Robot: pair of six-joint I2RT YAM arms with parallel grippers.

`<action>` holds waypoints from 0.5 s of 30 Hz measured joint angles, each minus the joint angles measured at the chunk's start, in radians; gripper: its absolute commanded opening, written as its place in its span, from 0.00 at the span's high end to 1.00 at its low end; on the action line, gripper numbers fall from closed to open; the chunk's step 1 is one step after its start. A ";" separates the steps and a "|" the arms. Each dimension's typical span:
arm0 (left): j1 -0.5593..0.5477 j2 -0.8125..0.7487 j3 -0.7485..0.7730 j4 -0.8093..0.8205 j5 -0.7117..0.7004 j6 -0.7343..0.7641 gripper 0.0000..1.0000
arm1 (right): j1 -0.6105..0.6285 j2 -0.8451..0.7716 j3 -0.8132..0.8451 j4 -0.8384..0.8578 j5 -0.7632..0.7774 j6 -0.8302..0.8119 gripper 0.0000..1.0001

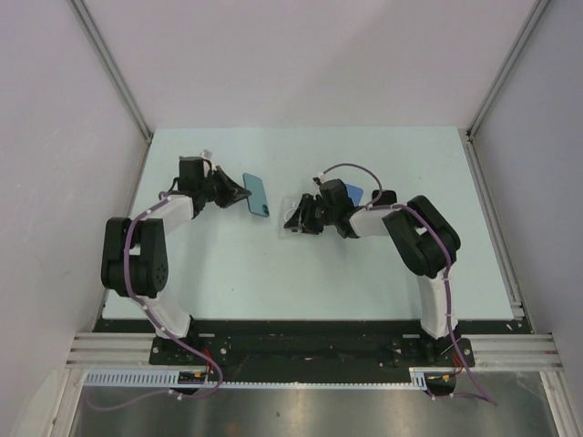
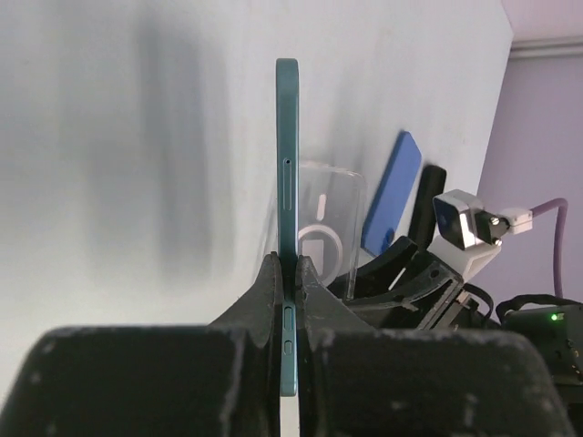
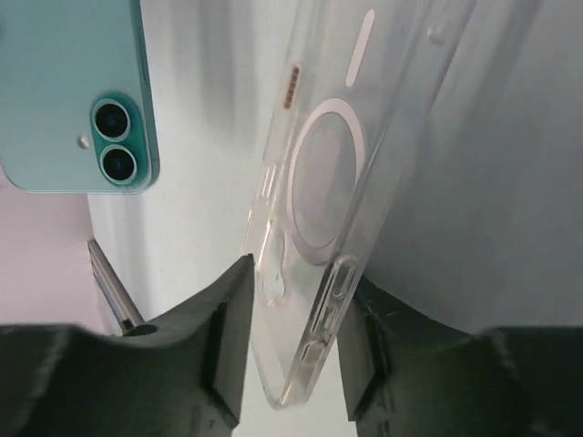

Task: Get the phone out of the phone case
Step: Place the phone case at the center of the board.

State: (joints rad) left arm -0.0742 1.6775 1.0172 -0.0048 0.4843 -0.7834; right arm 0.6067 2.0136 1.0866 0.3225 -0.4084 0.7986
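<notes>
The teal phone [image 1: 257, 195] is out of its case, held off the table by my left gripper [image 1: 237, 194]. In the left wrist view the phone [image 2: 287, 164] stands edge-on, and the left gripper [image 2: 290, 296] is shut on its lower end. The clear phone case [image 1: 288, 218] is empty and sits to the right of the phone. In the right wrist view the case [image 3: 332, 155] is tilted between the jaws of my right gripper [image 3: 291, 350], which is opening at its lower end. The phone's back with two cameras [image 3: 77, 91] shows at upper left, apart from the case.
A blue flat object [image 1: 353, 193] lies just behind the right arm; it also shows in the left wrist view [image 2: 392, 191]. The pale green table [image 1: 383, 273] has raised rails along its sides, with grey walls around.
</notes>
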 measured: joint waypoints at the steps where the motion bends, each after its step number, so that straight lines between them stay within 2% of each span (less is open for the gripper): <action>1: 0.013 0.025 0.003 0.014 0.009 -0.003 1.00 | -0.003 0.033 0.032 -0.006 -0.008 0.005 0.46; 5: 0.055 0.090 0.003 0.032 0.026 -0.005 1.00 | -0.010 0.087 0.171 -0.079 -0.007 -0.009 0.37; 6: 0.061 0.102 0.004 0.035 0.027 -0.005 1.00 | -0.010 0.087 0.197 -0.102 0.003 -0.019 0.30; 9: 0.090 0.134 0.008 0.047 0.047 -0.005 1.00 | -0.011 0.079 0.283 -0.199 0.064 -0.069 0.28; 15: 0.141 0.183 0.061 0.048 0.061 -0.002 1.00 | -0.018 0.045 0.322 -0.410 0.230 -0.154 0.27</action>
State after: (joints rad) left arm 0.0669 1.8610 1.0782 0.0429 0.5457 -0.7856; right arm 0.5888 2.0586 1.4086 -0.0875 -0.1780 0.6445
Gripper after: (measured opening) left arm 0.026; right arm 0.727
